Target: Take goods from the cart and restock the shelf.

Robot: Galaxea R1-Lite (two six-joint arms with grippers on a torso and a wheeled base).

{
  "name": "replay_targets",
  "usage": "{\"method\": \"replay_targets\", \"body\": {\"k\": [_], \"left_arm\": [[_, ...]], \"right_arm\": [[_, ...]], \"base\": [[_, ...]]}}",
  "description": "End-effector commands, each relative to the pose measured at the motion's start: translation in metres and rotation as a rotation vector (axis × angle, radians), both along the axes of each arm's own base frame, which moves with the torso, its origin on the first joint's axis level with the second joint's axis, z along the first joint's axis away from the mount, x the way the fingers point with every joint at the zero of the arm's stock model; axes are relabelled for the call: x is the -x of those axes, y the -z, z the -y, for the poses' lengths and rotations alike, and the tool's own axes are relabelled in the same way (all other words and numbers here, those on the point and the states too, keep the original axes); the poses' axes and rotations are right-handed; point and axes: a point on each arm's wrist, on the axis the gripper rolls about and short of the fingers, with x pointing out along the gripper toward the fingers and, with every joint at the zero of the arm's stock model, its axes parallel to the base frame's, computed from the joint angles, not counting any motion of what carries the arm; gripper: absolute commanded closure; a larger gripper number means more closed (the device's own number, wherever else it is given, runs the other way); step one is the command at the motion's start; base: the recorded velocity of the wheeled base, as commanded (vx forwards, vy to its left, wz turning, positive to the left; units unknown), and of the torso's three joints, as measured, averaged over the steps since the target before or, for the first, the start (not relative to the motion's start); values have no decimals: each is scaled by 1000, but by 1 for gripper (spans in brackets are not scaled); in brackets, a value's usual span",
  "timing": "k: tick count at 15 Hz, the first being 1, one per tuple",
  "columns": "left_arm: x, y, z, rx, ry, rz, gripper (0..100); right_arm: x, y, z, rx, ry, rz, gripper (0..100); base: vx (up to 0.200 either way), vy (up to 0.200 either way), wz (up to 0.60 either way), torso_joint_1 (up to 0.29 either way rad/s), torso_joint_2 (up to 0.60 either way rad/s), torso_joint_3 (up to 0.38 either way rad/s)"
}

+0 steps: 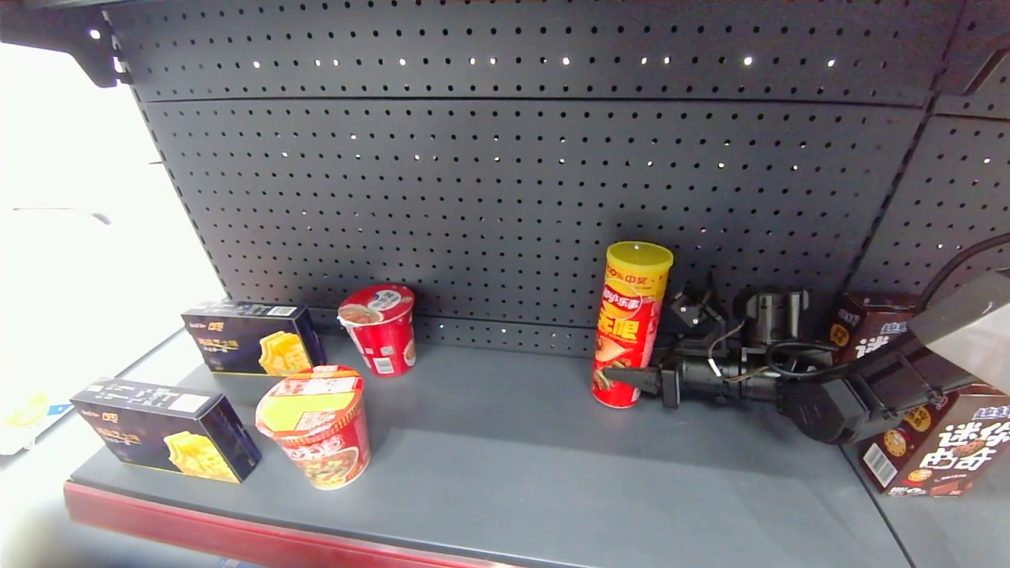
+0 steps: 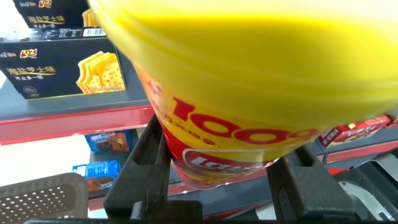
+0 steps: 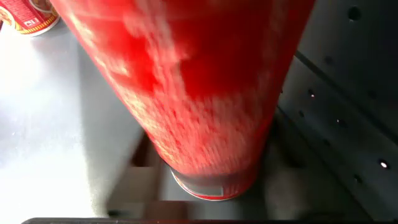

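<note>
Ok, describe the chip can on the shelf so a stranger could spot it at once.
On the dark shelf before the pegboard, look right of centre. The chip can stands there, right pincer at its base: the only tall tube, red with a yellow lid, unlike the squat cups and boxes.

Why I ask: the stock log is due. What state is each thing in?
Shelf chip can: upright on the shelf, lid on, right gripper around its lower part.
Held chip can: lid on, clamped in left gripper.
Back noodle cup: upright, sealed.
Front noodle cup: upright, sealed.
Back cracker box: flat, closed.
Front cracker box: flat, closed.
Brown biscuit box: closed, on the shelf.
</note>
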Motion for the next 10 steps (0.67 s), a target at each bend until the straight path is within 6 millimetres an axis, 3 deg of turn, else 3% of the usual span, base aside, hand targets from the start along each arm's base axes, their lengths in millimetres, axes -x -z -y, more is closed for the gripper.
{"method": "replay_targets", "body": {"k": [1, 2, 3, 5, 7, 10], "left_arm": [[0, 2, 0, 0, 0, -3, 100], [0, 2, 0, 0, 0, -3, 100], [0, 4, 0, 0, 0, -3, 100], [0, 8, 0, -1, 0, -9, 100], [1, 13, 0, -2, 0, -10, 100], [6, 15, -1, 12, -1, 14, 100]], "right_arm": [[5, -4, -2, 1, -2, 5, 100], [5, -4, -2, 1, -2, 5, 100], [17, -17, -4, -6, -10, 22, 100], [51, -37, 0, -9, -15, 39, 100], [80, -47, 8, -13, -29, 45, 100], [141, -58, 21, -34, -115, 47, 100]], "base": [[0, 0, 0, 0, 0, 0], [0, 0, 0, 0, 0, 0], [0, 0, 0, 0, 0, 0], [0, 0, 0, 0, 0, 0], [0, 0, 0, 0, 0, 0], [0, 0, 0, 0, 0, 0]]}}
